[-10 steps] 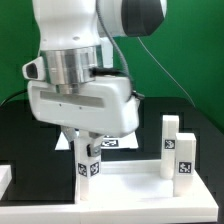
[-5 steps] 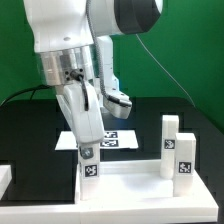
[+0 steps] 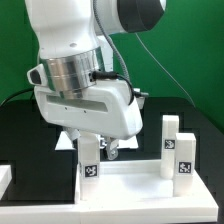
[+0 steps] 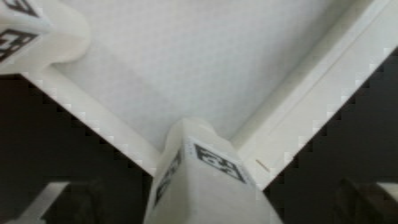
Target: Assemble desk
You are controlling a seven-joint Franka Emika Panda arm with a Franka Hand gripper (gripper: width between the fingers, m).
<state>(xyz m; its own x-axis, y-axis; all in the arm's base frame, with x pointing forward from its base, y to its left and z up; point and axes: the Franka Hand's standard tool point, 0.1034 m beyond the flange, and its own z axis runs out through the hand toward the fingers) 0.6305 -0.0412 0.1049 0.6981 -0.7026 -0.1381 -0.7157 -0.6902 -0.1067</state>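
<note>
The desk's flat white top panel (image 3: 135, 182) lies on the black table with its rim up. A short square leg post (image 3: 90, 162) with a tag stands upright in the panel's corner at the exterior view's left. My gripper (image 3: 93, 150) hangs straight over this post, jaws astride it and open. In the wrist view the post (image 4: 214, 165) rises between dark fingers (image 4: 50, 203), with dark gaps on both sides. Two more tagged leg posts (image 3: 185, 160) stand at the panel's right end; one shows in the wrist view (image 4: 27, 35) beyond the panel (image 4: 214, 60).
The big white arm fills the upper part of the exterior view. A green backdrop (image 3: 195, 70) stands behind the black table (image 3: 30, 130). A small white part (image 3: 4, 176) lies at the exterior view's left edge.
The hand turned about the upright post and has swung back broadside to the camera. Its jaws, which were shut on the post, have spread apart; the post stays upright.
</note>
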